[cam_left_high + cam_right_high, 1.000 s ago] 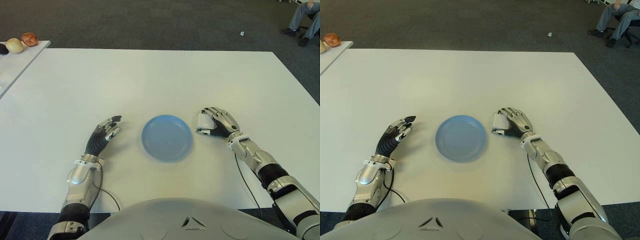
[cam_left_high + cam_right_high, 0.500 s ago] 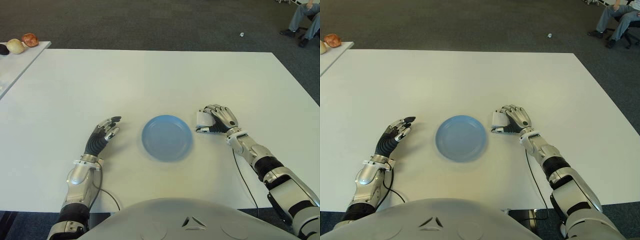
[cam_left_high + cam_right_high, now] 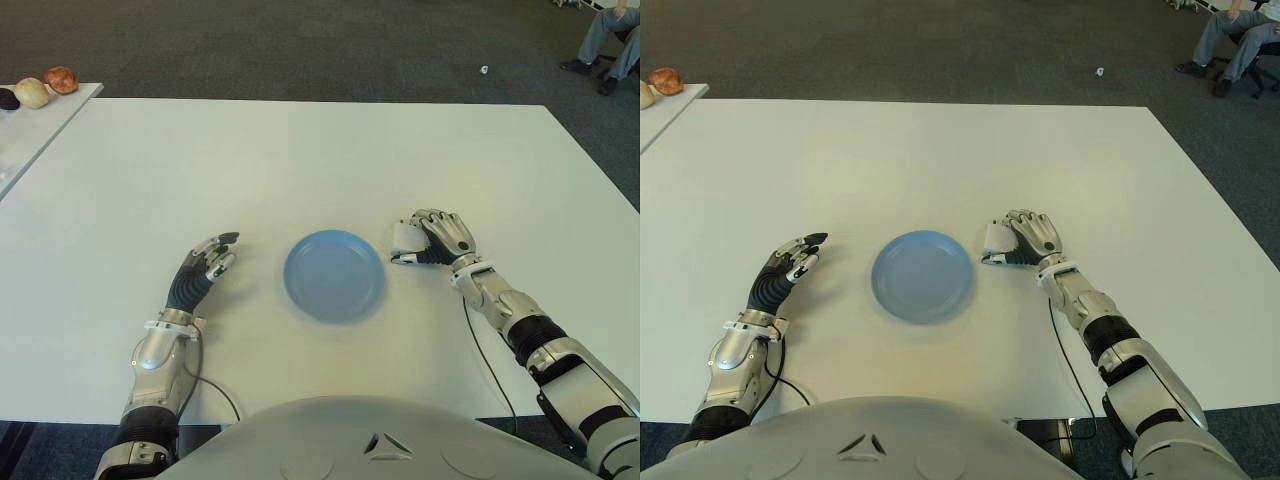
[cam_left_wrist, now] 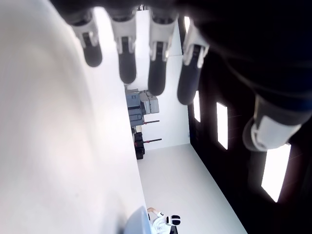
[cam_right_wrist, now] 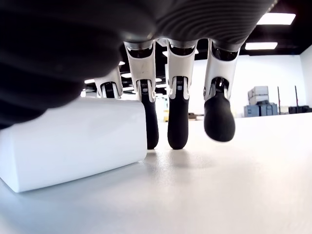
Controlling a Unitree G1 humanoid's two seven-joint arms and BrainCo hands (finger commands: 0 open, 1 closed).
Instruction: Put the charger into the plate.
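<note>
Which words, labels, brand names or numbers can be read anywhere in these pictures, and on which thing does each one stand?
None can be read.
The charger, on the table beside the right hand: its white faces show no print.
The plate: plain blue.
The left hand, left of the plate: no marking visible.
The boxes in the room behind, in the right wrist view: too small to tell.

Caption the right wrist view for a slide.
Right hand's fingers curl down beside the white charger, both on the white table.
</note>
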